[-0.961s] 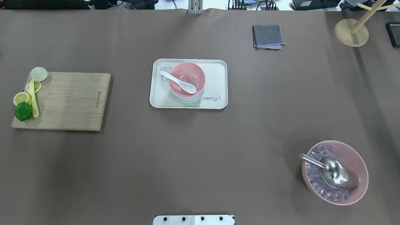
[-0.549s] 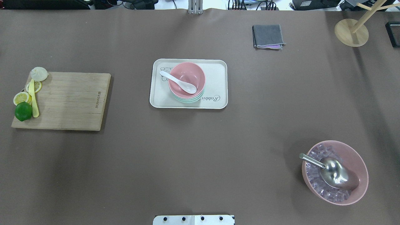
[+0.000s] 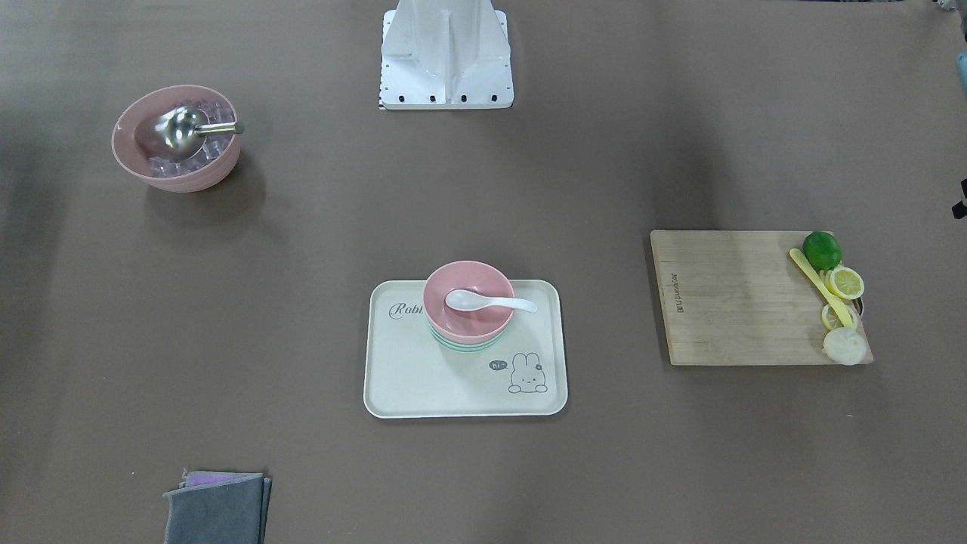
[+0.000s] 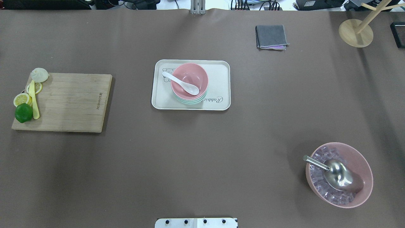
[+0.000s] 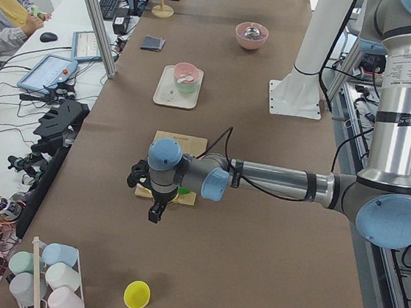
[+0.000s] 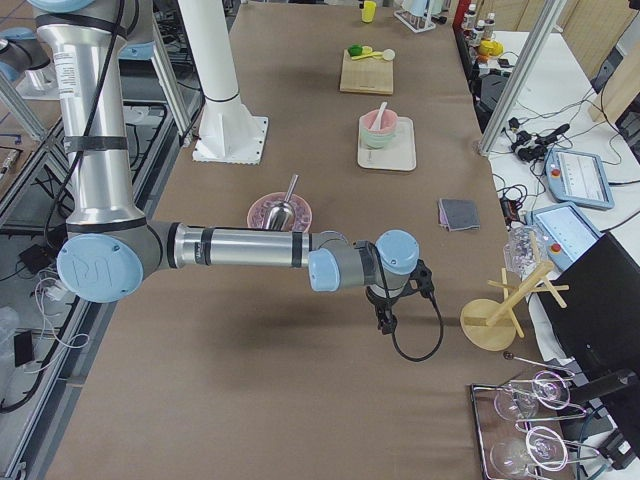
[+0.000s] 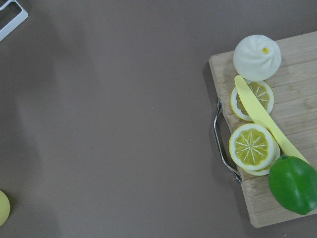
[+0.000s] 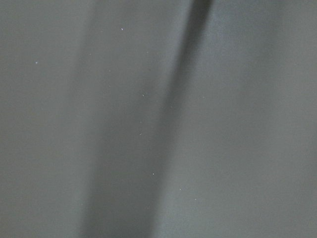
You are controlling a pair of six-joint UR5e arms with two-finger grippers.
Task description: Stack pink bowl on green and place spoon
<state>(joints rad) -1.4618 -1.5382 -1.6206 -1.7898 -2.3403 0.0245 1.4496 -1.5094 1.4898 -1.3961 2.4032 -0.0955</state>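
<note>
A pink bowl (image 4: 189, 79) sits nested on a green bowl (image 4: 190, 100) on the cream tray (image 4: 218, 79) at the table's middle. A white spoon (image 4: 180, 83) lies in the pink bowl, its handle over the rim. The stack also shows in the front view (image 3: 461, 321). My left gripper (image 5: 154, 211) hangs over the table by the cutting board's end, seen only in the exterior left view. My right gripper (image 6: 385, 318) hangs over bare table near the wooden stand, seen in the exterior right and left views. I cannot tell whether either is open or shut.
A cutting board (image 4: 69, 101) with a lime, lemon slices, a yellow knife and a bun lies at the left. A large pink bowl (image 4: 364, 167) of ice with a metal scoop stands front right. A grey cloth (image 4: 271, 36) and a wooden stand (image 4: 356, 31) are at the back right.
</note>
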